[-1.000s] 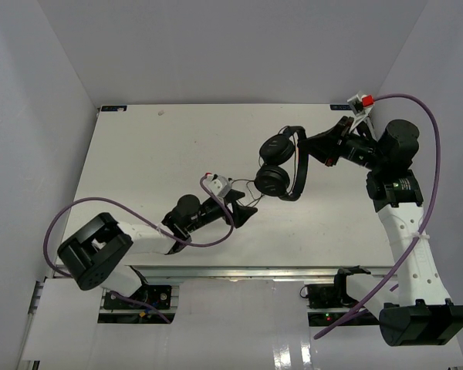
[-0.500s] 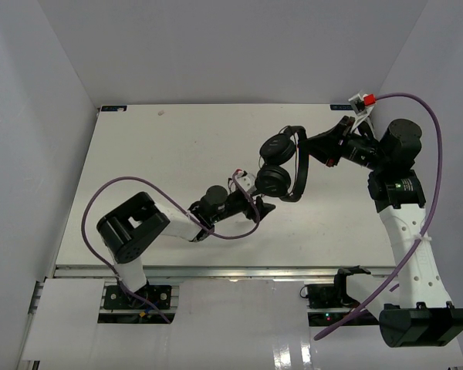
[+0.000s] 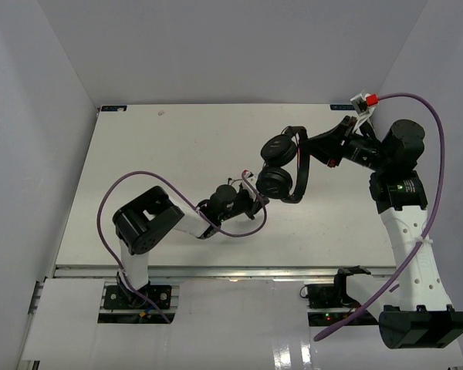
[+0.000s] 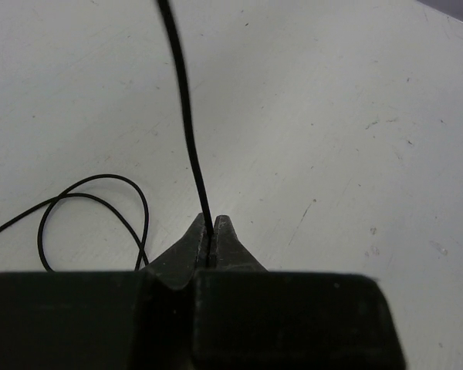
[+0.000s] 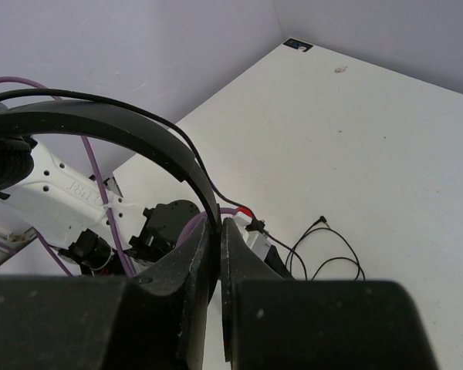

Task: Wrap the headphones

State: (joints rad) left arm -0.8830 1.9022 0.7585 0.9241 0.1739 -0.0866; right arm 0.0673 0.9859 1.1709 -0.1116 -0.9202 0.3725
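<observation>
The black headphones (image 3: 276, 165) hang above the table at centre right, both ear cups facing left. My right gripper (image 3: 304, 159) is shut on the curved headband (image 5: 131, 126), which arcs up and left out of its jaws (image 5: 218, 225). My left gripper (image 3: 256, 197) sits just below the lower ear cup (image 3: 273, 183). It is shut on the thin black cord (image 4: 187, 116), which runs straight up from its fingertips (image 4: 211, 225). Slack cord (image 4: 100, 202) loops on the table to the left. The small plug (image 5: 324, 221) lies on the table.
The white table (image 3: 154, 154) is walled at the back and on both sides. A purple cable (image 3: 139, 185) loops over the left arm and another (image 3: 432, 154) arcs over the right arm. A rail runs along the near edge (image 3: 239, 271).
My left gripper has moved right, up to the lower ear cup, and has shut on the cord. The right gripper and the headphones have barely moved.
</observation>
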